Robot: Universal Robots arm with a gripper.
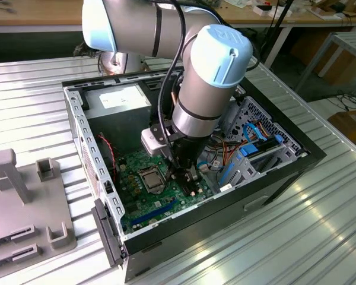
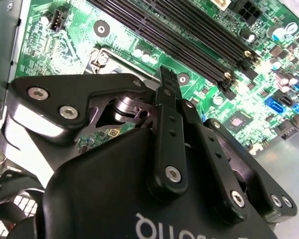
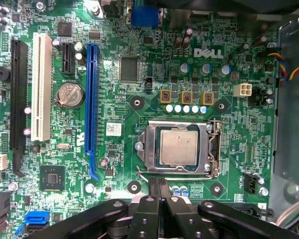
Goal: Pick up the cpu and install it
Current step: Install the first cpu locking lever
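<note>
In the exterior view, a grey slotted fixture (image 1: pixel 24 208) lies at the lower left of the frame on a ribbed metal table (image 1: pixel 273 237). To the right of it, across the middle of the frame, stands an open black computer case (image 1: pixel 267 184) with a green motherboard (image 1: pixel 136 202) lying on its floor. A silver and pale blue robot arm (image 1: pixel 207 77) reaches down into the case from the top of the frame, and its black gripper (image 1: pixel 186 175) hangs just above the board, just to the right of the square metal socket frame (image 1: pixel 151 178). In the first wrist view, the gripper (image 3: pixel 158 186) appears at the bottom centre of the frame with its two thin fingers (image 3: pixel 154 191) pressed together and nothing held between them, their tips at the near edge of the socket frame (image 3: pixel 182 145). The cpu (image 3: pixel 178 146), a silver square with a thin green rim, sits inside that socket frame at the centre right of the frame. Farther up the frame are a long blue slot (image 3: pixel 92 99), a white slot (image 3: pixel 41 87) and a round coin battery (image 3: pixel 71 93). In the second wrist view, the closed fingers (image 2: pixel 168 89) point toward the black memory slots (image 2: pixel 189 40) at the upper part of the frame.
</note>
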